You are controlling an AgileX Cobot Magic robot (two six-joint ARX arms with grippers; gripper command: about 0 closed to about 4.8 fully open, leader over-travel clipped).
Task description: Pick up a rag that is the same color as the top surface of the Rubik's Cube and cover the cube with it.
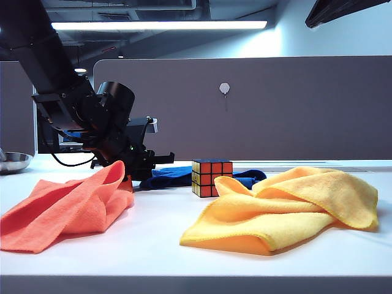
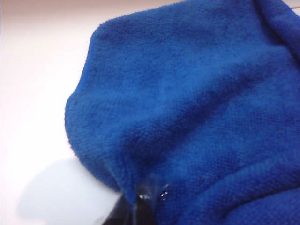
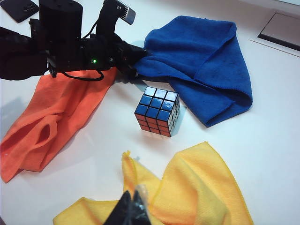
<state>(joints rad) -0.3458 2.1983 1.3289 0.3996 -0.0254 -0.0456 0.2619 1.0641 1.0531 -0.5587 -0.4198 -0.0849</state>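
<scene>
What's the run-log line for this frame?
stage: grasp | left pincer: shut on blue rag edge, on table | right pincer: shut, empty, above yellow cloth | Rubik's Cube: uncovered, blue top

My left tool (image 3: 133, 71) was black, pinching the deep blue rag (image 3: 201, 56). The Rubik's Cube (image 3: 158, 111) showed a blue top, orange-red and yellow sides, black grid lines. Nearby lay an orange-coral cloth (image 3: 56, 117) and a yellow cloth (image 3: 187, 187) on the white table (image 3: 272, 140).
</scene>
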